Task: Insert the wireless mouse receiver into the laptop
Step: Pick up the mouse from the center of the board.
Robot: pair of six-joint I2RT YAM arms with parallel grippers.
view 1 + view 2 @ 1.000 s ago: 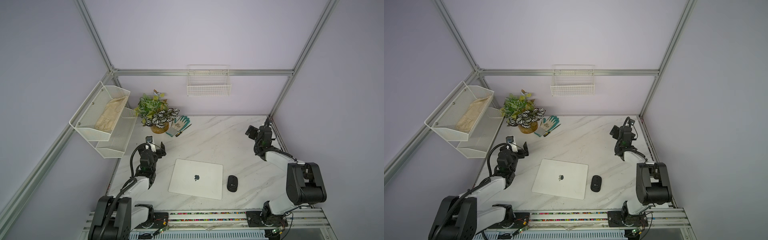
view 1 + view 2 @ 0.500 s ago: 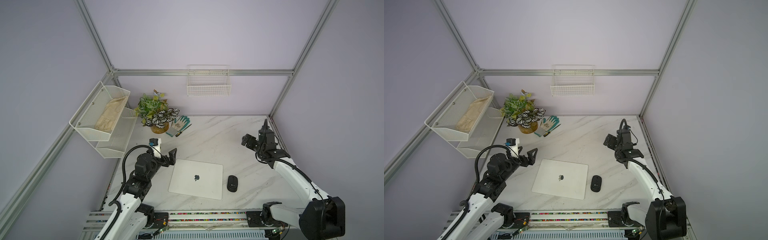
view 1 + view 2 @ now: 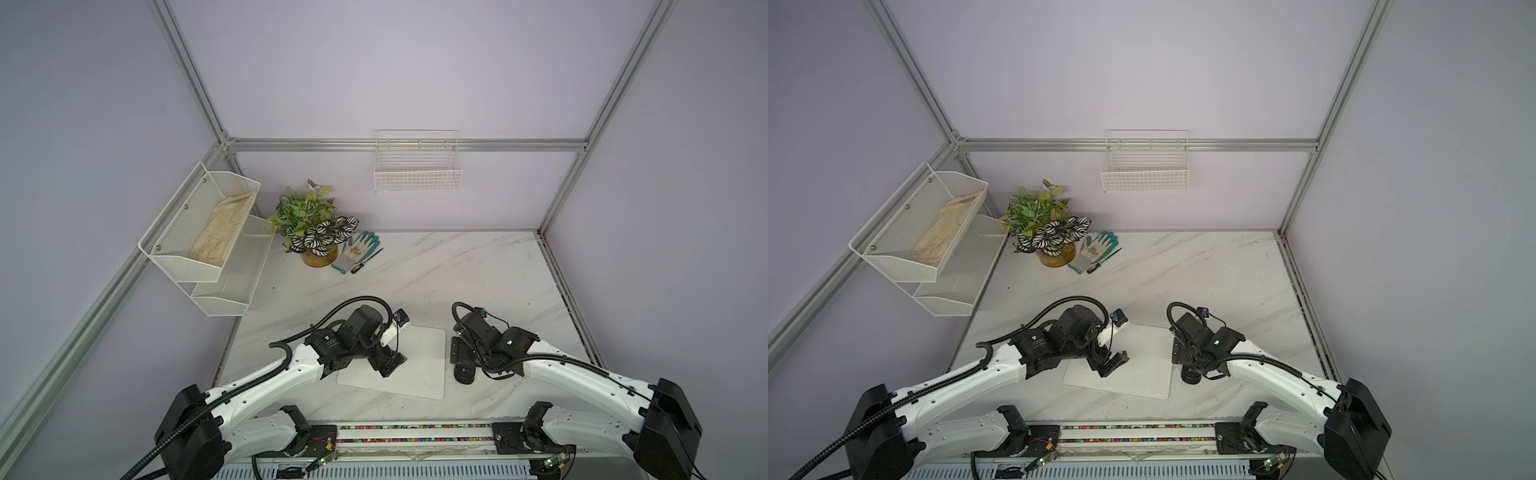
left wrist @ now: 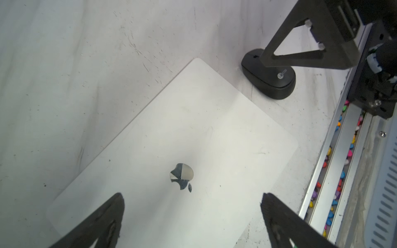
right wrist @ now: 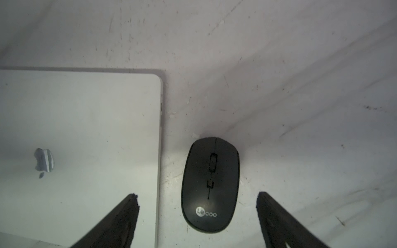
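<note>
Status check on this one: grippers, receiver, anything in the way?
Left gripper open over closed laptop. Right gripper open either side of mouse, not gripping. Receiver not in sight. Only mouse beside laptop, apart.

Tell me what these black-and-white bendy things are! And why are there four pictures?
They are two robot arms, each ending in a two-fingered pincher. Two pictures look down from high above; the other two come from cameras on the arms' wrists. On the white marble table lie a closed thin silver-white laptop and, beside it, a black oval computer mouse. The left gripper hangs open over the laptop; the right gripper hangs open over the mouse. Neither holds anything. The tiny plug they need isn't visible.
</note>
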